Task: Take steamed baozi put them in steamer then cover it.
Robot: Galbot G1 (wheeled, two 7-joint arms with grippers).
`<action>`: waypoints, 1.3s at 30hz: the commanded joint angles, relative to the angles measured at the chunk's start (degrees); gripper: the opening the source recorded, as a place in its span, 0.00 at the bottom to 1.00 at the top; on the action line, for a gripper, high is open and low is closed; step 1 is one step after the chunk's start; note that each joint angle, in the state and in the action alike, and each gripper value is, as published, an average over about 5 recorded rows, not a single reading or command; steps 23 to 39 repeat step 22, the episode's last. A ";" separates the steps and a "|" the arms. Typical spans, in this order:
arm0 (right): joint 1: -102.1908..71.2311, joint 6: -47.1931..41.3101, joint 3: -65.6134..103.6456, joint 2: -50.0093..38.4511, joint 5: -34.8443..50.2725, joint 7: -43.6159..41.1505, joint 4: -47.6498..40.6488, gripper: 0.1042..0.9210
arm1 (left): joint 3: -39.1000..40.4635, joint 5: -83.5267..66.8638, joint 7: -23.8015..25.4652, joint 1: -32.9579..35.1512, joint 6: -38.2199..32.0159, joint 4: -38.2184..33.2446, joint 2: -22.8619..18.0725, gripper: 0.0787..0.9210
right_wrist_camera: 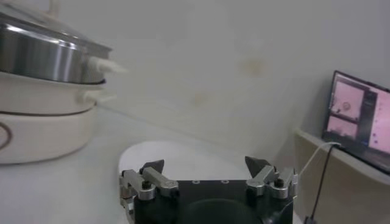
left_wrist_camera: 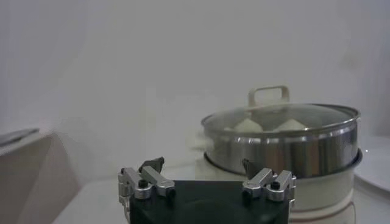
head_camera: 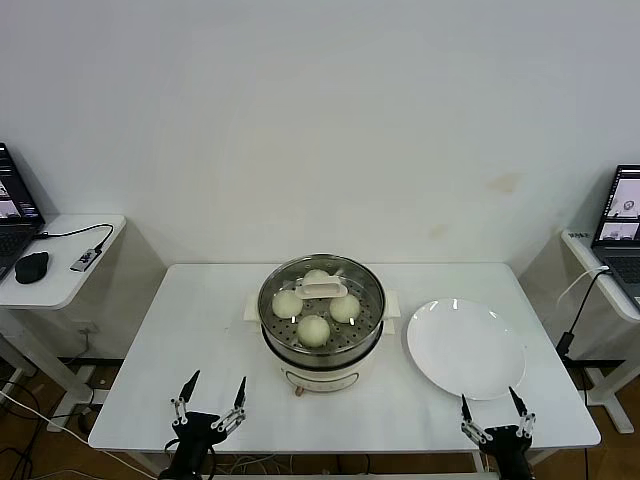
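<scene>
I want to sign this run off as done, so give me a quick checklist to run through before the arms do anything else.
1. Baozi in steamer: ok, four visible.
2. Cover seated on the steamer: ok.
3. Plate emptied: ok.
4. Left gripper open, holding nothing, at the table's near edge: ok.
5. Right gripper open, holding nothing, near the plate's front rim: ok.
6. Steamer switched on: cannot tell.

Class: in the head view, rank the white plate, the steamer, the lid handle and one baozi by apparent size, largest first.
1. Steamer and plate: steamer looks larger.
2. Baozi and lid handle: too similar to rank.
</scene>
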 commanded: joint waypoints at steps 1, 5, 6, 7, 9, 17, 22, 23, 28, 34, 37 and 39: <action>-1.74 -1.27 -1.75 -0.58 1.48 -0.83 1.73 0.88 | -1.98 -5.26 0.12 2.80 -2.48 1.41 -0.27 0.88; -2.13 -1.72 -2.15 -0.68 1.67 -1.40 2.03 0.88 | -1.85 -5.97 0.65 2.87 -1.81 1.45 -0.05 0.88; -2.25 -1.91 -2.23 -0.73 1.82 -1.56 2.19 0.88 | -1.78 -6.14 0.75 2.89 -1.61 1.46 -0.04 0.88; -2.37 -2.14 -2.30 -0.80 2.03 -1.73 2.38 0.88 | -1.73 -6.25 0.87 2.91 -1.44 1.49 -0.05 0.88; -2.58 -2.58 -2.38 -0.95 2.50 -2.04 2.80 0.88 | -1.67 -6.32 1.00 2.93 -1.13 1.57 -0.15 0.88; -3.26 -4.50 -2.46 -1.29 3.96 -2.54 3.96 0.88 | -1.92 -6.29 1.98 3.26 0.29 1.89 -0.17 0.88; -3.33 -5.11 -2.72 -1.31 4.05 -2.76 4.36 0.88 | -2.06 -6.03 2.18 3.40 0.74 2.29 -0.19 0.88; -3.33 -5.11 -2.72 -1.31 4.05 -2.76 4.36 0.88 | -2.06 -6.03 2.18 3.40 0.74 2.29 -0.19 0.88; -3.33 -5.11 -2.72 -1.31 4.05 -2.76 4.36 0.88 | -2.06 -6.03 2.18 3.40 0.74 2.29 -0.19 0.88; -3.33 -5.11 -2.72 -1.31 4.05 -2.76 4.36 0.88 | -2.06 -6.03 2.18 3.40 0.74 2.29 -0.19 0.88; -3.33 -5.11 -2.72 -1.31 4.05 -2.76 4.36 0.88 | -2.06 -6.03 2.18 3.40 0.74 2.29 -0.19 0.88; -3.33 -5.11 -2.72 -1.31 4.05 -2.76 4.36 0.88 | -2.06 -6.03 2.18 3.40 0.74 2.29 -0.19 0.88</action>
